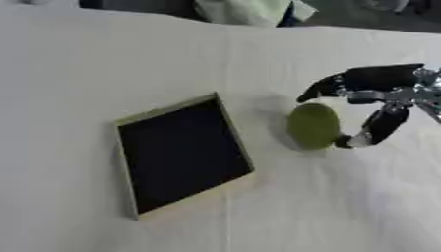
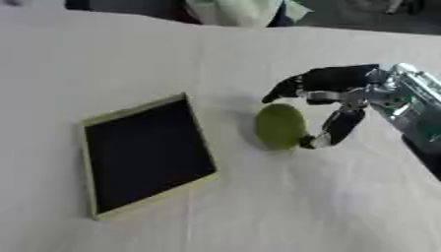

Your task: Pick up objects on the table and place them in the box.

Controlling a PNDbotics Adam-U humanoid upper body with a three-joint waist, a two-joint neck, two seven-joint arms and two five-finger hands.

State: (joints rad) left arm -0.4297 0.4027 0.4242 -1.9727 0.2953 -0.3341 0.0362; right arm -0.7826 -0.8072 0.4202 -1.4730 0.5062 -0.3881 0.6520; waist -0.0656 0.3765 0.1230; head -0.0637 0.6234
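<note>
Your box (image 1: 129,133) lies left of centre on the white table (image 1: 69,74), its dark inside showing nothing in it. Just right of it sits the green round object (image 1: 313,126). Your right hand (image 2: 344,93) curls around it, fingers (image 2: 297,86) above, thumb (image 2: 337,129) below

White-clothed table (image 1: 78,59) — box (image 1: 182,155) and, seemingly, green fruit (image 1: 313,126) on it.

No readable text or markings anywhere.
</note>
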